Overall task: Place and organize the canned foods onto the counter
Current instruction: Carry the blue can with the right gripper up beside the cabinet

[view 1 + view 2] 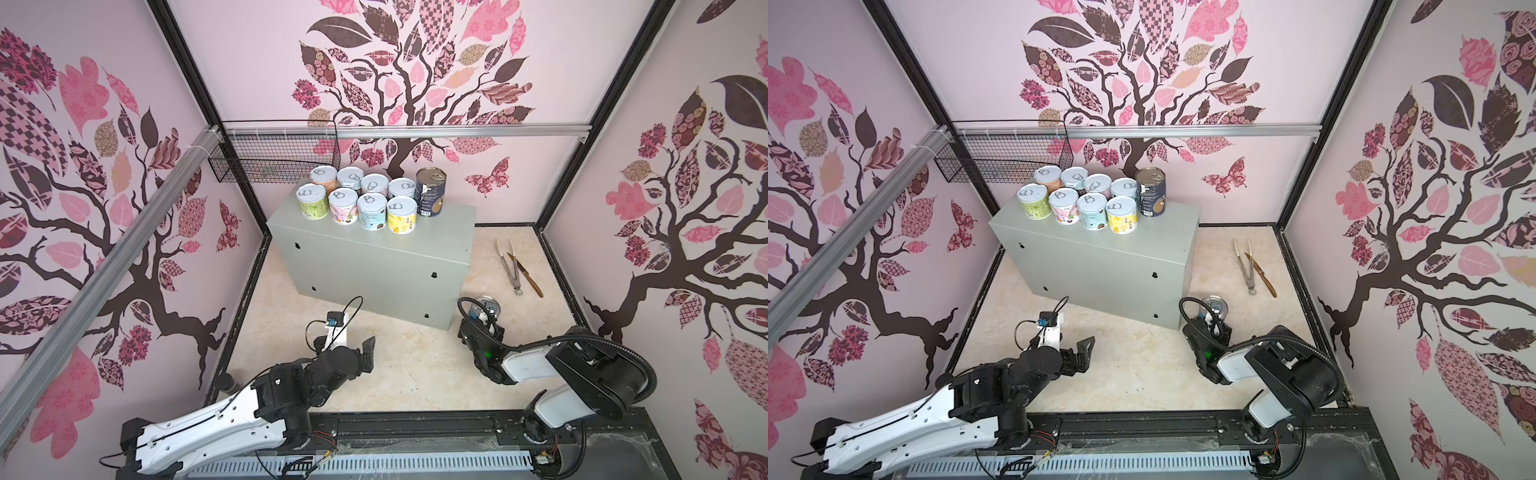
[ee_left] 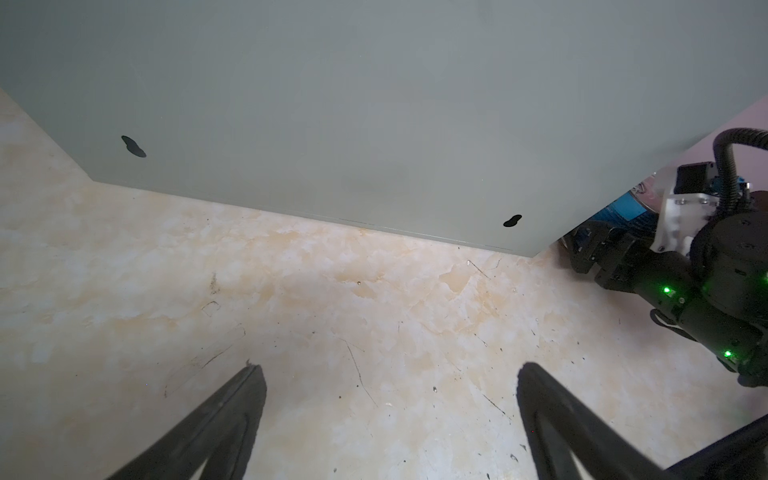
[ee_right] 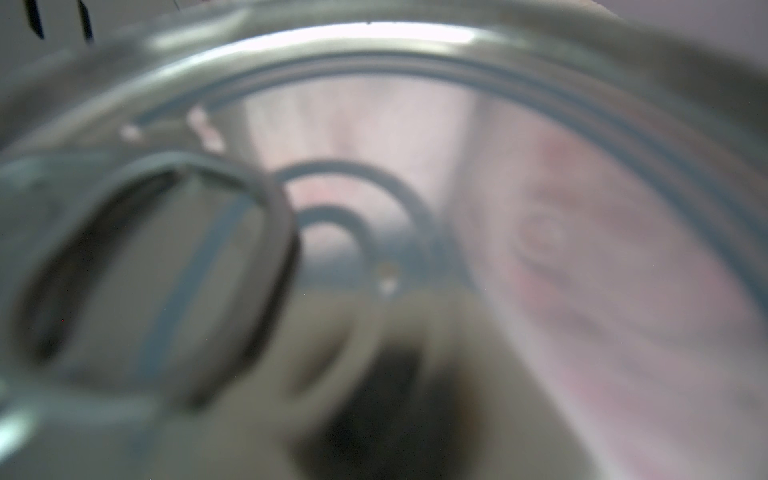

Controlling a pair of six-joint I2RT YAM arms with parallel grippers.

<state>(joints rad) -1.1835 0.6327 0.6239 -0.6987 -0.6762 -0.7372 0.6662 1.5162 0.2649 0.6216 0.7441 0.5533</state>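
Largely, the task can be judged as done. On top of the large plain grey rectangular metal desk (image 1: 374, 266), eight short cans with pale pull-tab lids and pastel labels (image 1: 357, 199) are set upright in two tidy rows of four, packed side by side toward its left and rear. Just beside the right end of the rows a taller dark-labelled can (image 1: 431, 193) is stood. One item is judged to be left: the taller blue-labelled can (image 1: 484, 304) is seen upright on the marbled beige floor (image 1: 415, 365), near the right front corner of the desk, with the right gripper (image 1: 482, 322) held low at its near side. Further right, metal tongs (image 1: 509, 266) and a brown-handled knife (image 1: 527, 277) are seen lying together on the floor. In both top views the blue-labelled can is mostly covered by the right wrist, and whether that gripper's fingers are closed on it cannot be told. By the left wrist view more is supplied: the left gripper (image 2: 390, 370) is shown with its fingers (image 2: 232, 411) spread wide over bare floor, nothing between them, and a strip of blue label is glimpsed past the desk's corner. By the right wrist view only that can's lid, blurred and very close, is given.
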